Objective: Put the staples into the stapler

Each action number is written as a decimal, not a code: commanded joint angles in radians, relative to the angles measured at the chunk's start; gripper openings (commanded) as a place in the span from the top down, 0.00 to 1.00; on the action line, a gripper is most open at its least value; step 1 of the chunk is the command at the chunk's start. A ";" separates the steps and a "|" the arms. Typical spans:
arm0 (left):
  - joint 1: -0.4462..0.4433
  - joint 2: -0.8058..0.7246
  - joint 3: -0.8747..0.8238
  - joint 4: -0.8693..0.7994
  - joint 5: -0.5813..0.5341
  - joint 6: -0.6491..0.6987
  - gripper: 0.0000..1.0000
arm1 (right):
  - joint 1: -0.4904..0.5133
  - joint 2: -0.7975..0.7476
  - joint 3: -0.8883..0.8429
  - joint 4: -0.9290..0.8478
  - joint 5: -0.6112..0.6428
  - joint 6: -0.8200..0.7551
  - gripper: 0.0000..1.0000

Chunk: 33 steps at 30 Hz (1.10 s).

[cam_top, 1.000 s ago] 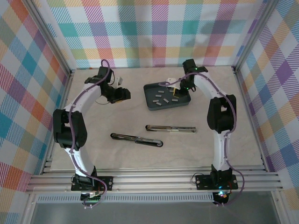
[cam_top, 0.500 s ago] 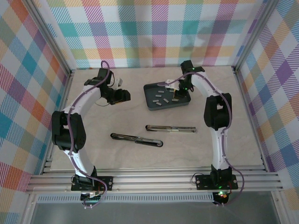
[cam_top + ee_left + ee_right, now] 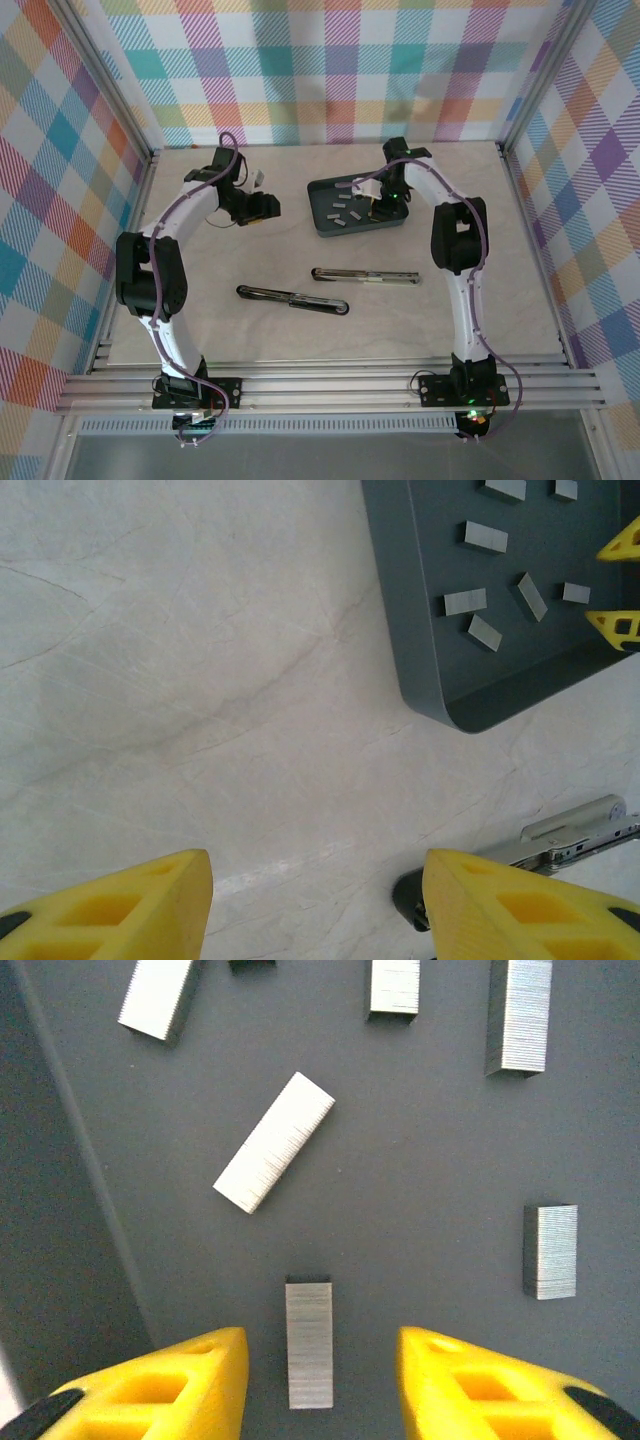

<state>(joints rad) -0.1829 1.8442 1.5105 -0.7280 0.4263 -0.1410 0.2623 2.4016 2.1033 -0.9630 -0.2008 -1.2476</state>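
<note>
The right tool point(image 3: 320, 1350) stands open low over the grey tray point(image 3: 430, 1140), its yellow fingers either side of one strip of the staples point(image 3: 309, 1345), not touching it; other strips lie scattered on the tray floor; the left tool point(image 3: 315, 885) hangs open and empty over bare worktop point(image 3: 200, 680) beside the tray; two staplers point(image 3: 365, 275) lie nearer the bases.

No legible text, label, brand, number or sign on any surface.
</note>
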 commanded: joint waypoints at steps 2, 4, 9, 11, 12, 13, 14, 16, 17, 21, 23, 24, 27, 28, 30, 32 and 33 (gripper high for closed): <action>-0.006 0.013 0.031 -0.011 0.006 0.009 0.41 | 0.005 0.028 0.037 -0.027 -0.043 0.013 0.57; -0.006 0.013 0.033 -0.011 0.005 0.007 0.41 | 0.005 0.035 0.039 -0.025 -0.039 0.011 0.57; -0.006 0.013 0.037 -0.013 0.000 0.005 0.41 | 0.002 0.049 0.040 -0.022 -0.032 0.007 0.58; -0.006 0.015 0.037 -0.014 -0.001 0.004 0.41 | 0.001 0.056 0.040 -0.023 -0.029 0.007 0.58; -0.006 0.015 0.039 -0.016 -0.003 0.004 0.41 | 0.002 0.059 0.041 -0.021 -0.029 0.007 0.59; -0.006 0.016 0.039 -0.017 -0.003 0.004 0.41 | 0.001 0.062 0.041 -0.022 -0.029 0.007 0.59; -0.007 0.016 0.039 -0.017 -0.005 0.004 0.41 | 0.000 0.065 0.042 -0.021 -0.029 0.007 0.60; -0.006 0.018 0.040 -0.017 -0.004 0.003 0.41 | -0.001 0.073 0.045 -0.022 -0.028 0.007 0.62; -0.007 0.018 0.041 -0.019 -0.005 0.003 0.41 | -0.003 0.077 0.047 -0.022 -0.029 0.007 0.64; -0.006 0.023 0.045 -0.021 -0.009 0.002 0.41 | -0.006 0.090 0.053 -0.018 -0.028 0.008 0.70; -0.007 0.027 0.049 -0.022 -0.010 0.000 0.41 | -0.007 0.096 0.055 -0.020 -0.026 0.008 0.73; -0.006 0.028 0.050 -0.024 -0.011 0.000 0.41 | -0.008 0.097 0.055 -0.018 -0.026 0.008 0.74; -0.007 0.030 0.051 -0.025 -0.013 -0.001 0.41 | -0.009 0.096 0.056 -0.016 -0.034 0.010 0.77; -0.007 0.030 0.052 -0.025 -0.013 -0.002 0.41 | -0.009 0.094 0.057 -0.016 -0.035 0.010 0.78; -0.006 0.032 0.055 -0.027 -0.014 -0.003 0.41 | -0.009 0.087 0.057 -0.013 -0.039 0.011 0.79; -0.007 0.032 0.056 -0.025 -0.014 -0.004 0.41 | -0.009 0.072 0.056 -0.013 -0.046 0.013 0.80; -0.007 0.032 0.055 -0.025 -0.014 -0.004 0.42 | -0.009 0.066 0.055 -0.014 -0.048 0.014 0.81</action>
<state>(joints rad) -0.1829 1.8671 1.5360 -0.7322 0.4248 -0.1413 0.2604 2.4615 2.1380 -0.9695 -0.2207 -1.2381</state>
